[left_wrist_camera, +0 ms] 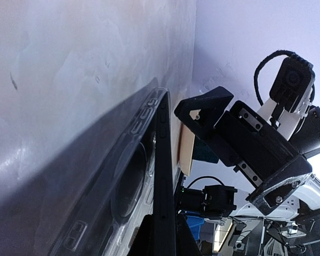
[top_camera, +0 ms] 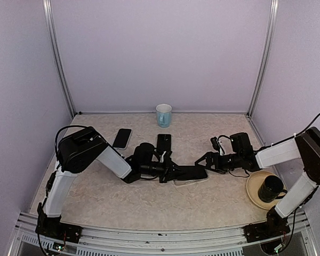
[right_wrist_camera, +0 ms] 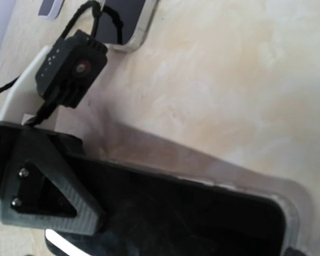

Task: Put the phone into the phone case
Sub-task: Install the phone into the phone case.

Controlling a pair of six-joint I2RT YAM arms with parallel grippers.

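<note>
Top external view: near the middle of the tabletop (top_camera: 122,205), the left gripper (top_camera: 168,170) is pinching a black phone (top_camera: 193,172) by its thin end, fingers pressed together on it. The phone is lying flat over a clear phone case (top_camera: 191,183), and how far it is seated cannot be told. The right gripper (top_camera: 207,161) is hanging spread wide just beside the phone's free end. The phone is probably stiff, smooth and slippery, and best gripped by its side edges. The case is looking light and bendy, likely to slide unless pinned. Farther back, two other phones (top_camera: 122,138) are lying flat, and a cup (top_camera: 164,114) is standing at the far edge.
</note>
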